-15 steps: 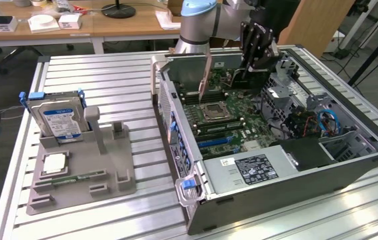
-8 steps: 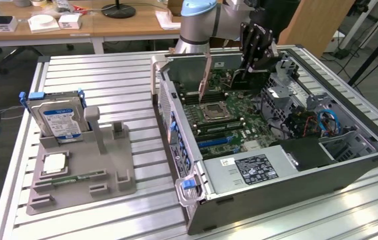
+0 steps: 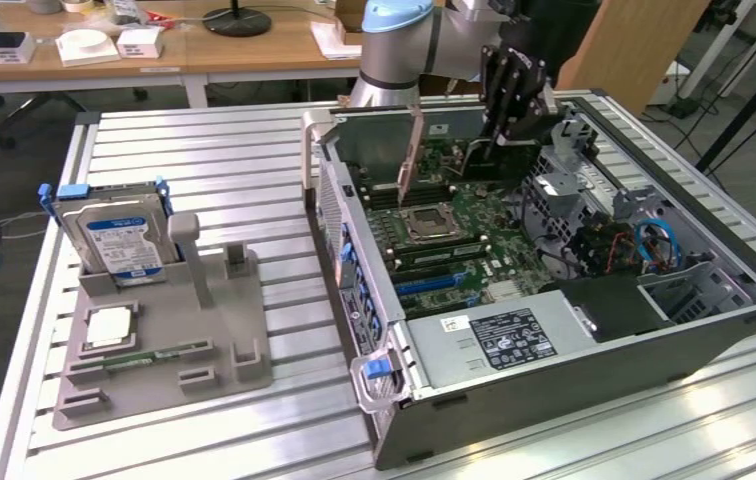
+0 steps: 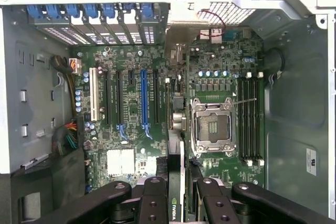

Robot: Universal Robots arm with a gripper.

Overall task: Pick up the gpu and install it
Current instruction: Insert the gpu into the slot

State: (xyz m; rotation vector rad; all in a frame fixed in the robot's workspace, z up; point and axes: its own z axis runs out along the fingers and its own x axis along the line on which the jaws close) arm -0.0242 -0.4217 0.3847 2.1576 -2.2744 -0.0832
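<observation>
Toward the worktop's (image 3: 218, 160) near edge, a grey holder (image 3: 218, 330) carries a hard drive (image 3: 118, 240) and a memory stick (image 3: 158, 355). Farther in, over the far end of the open computer case (image 3: 578, 400), the jaws pinch the gpu (image 4: 175, 198) edge-on above the motherboard (image 4: 210, 61). It is picked up but not yet seated. Office desks (image 3: 218, 55) stand behind.
</observation>
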